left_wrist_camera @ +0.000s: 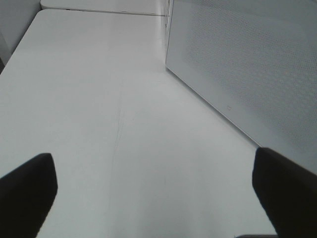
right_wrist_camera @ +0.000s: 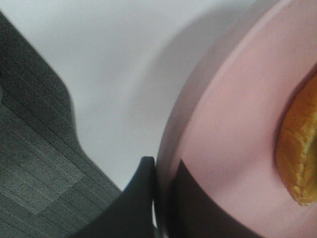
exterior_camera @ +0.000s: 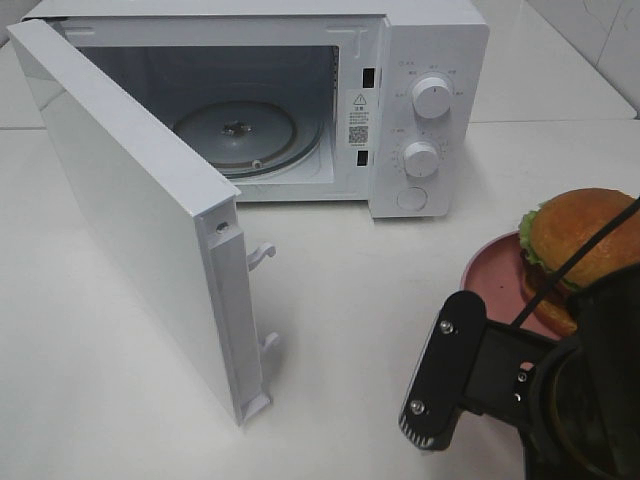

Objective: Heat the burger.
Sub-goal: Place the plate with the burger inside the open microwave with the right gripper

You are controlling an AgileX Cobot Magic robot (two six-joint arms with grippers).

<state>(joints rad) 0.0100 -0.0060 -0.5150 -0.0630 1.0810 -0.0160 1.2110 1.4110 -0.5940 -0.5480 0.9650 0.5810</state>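
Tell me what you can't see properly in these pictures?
Burger: high view, lower side behind the right arm; right wrist view shows only a bun edge.
Plate: high view, mostly hidden by that arm and cut by the frame edge.
Left gripper: missing from the high view; left wrist view cuts off all but two fingertips.
Microwave labels: high view, too small to read.

White microwave [exterior_camera: 420, 110], door [exterior_camera: 130, 200] open, and pink plate [exterior_camera: 490, 278] in right gripper.
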